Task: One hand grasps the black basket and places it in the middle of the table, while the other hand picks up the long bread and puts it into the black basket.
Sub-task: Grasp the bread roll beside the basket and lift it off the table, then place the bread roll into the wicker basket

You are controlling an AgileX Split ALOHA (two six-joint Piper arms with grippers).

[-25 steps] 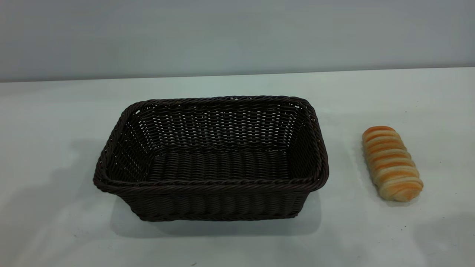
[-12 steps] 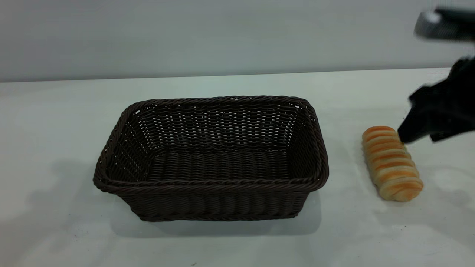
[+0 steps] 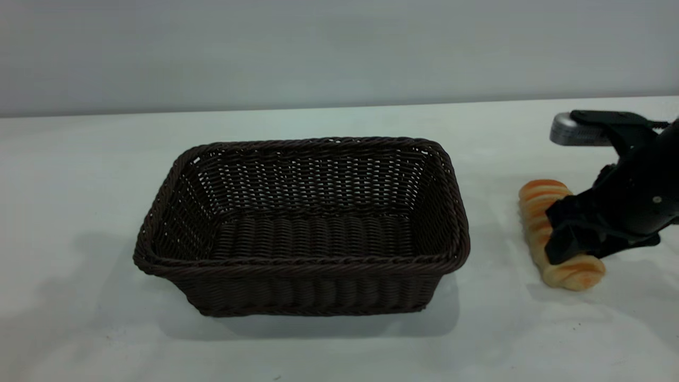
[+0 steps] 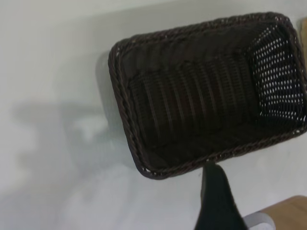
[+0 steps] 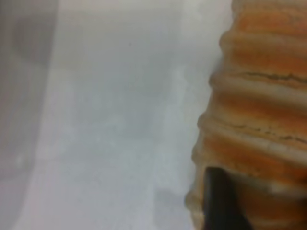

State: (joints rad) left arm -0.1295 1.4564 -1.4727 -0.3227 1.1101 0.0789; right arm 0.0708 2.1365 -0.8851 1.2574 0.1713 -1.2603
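The black basket (image 3: 302, 228) stands empty in the middle of the table (image 3: 79, 175); it also shows in the left wrist view (image 4: 206, 91). The long bread (image 3: 536, 204) lies on the table to the basket's right. My right gripper (image 3: 556, 233) is down over the bread's middle, its fingers apart on either side of it. In the right wrist view one finger (image 5: 218, 201) rests against the bread (image 5: 264, 110). My left gripper (image 4: 259, 191) is out of the exterior view and hangs above the table just outside the basket's rim. Only one of its fingers (image 4: 213, 191) shows, with nothing between.
The grey box (image 3: 575, 132) on the right wrist sits above the bread. A tan wooden surface (image 4: 288, 213) lies past the table's edge in the left wrist view. A grey wall (image 3: 339, 48) backs the table.
The right arm has come in from the right and dropped onto the bread, its fingers now around the bread's middle. The basket and the bread have not moved.
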